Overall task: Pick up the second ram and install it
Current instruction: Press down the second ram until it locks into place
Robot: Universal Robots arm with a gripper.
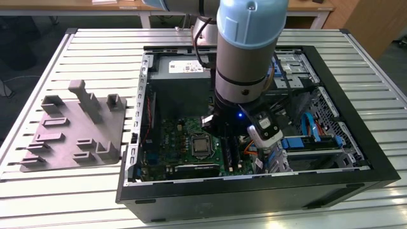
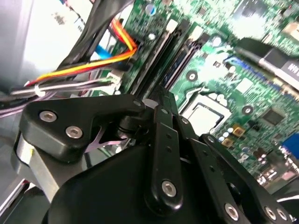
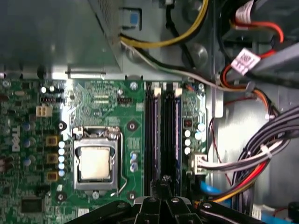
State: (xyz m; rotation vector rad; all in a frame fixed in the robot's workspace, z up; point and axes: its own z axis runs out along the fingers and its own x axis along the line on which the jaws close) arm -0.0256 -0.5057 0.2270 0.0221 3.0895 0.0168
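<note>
The second ram (image 3: pixel 177 135) sits in its slot, at our gripper's (image 3: pixel 164 183) twelve o'clock; the gripper holds nothing.

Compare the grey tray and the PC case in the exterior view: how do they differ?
Colour: the tray is grey, the case black.
Shape: the tray is a low plate with upright posts, the case an open-topped box.
Contents: the case holds a green board and the arm reaches into it; the tray stands apart, at the exterior view's left.
Both sit on the slatted table.
</note>
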